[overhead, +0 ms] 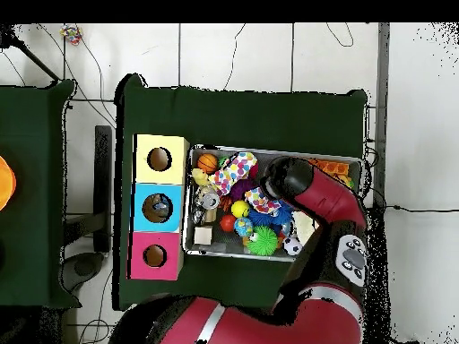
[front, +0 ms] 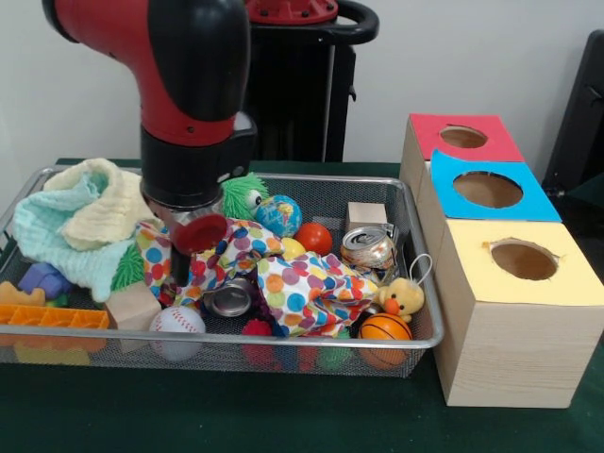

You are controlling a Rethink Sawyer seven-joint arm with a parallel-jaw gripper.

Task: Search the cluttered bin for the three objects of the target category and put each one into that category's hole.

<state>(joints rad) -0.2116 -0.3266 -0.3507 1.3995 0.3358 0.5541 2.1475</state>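
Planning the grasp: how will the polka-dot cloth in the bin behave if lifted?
The polka-dot cloth lies crumpled in folds, so it is probably floppy and light. It drapes over the silver can, so lifting it may drag or roll neighbours like the baseball.

claw point(front: 185, 247) fingers buried in polka-dot cloth point(front: 302, 288), arm point(front: 179, 85) cut off at top edge

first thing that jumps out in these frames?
The red and black arm plunging into the wire bin, above the polka-dot cloth amid balls and toys. Next, three boxes beside the bin, with yellow, blue and red tops, each with a round hole.
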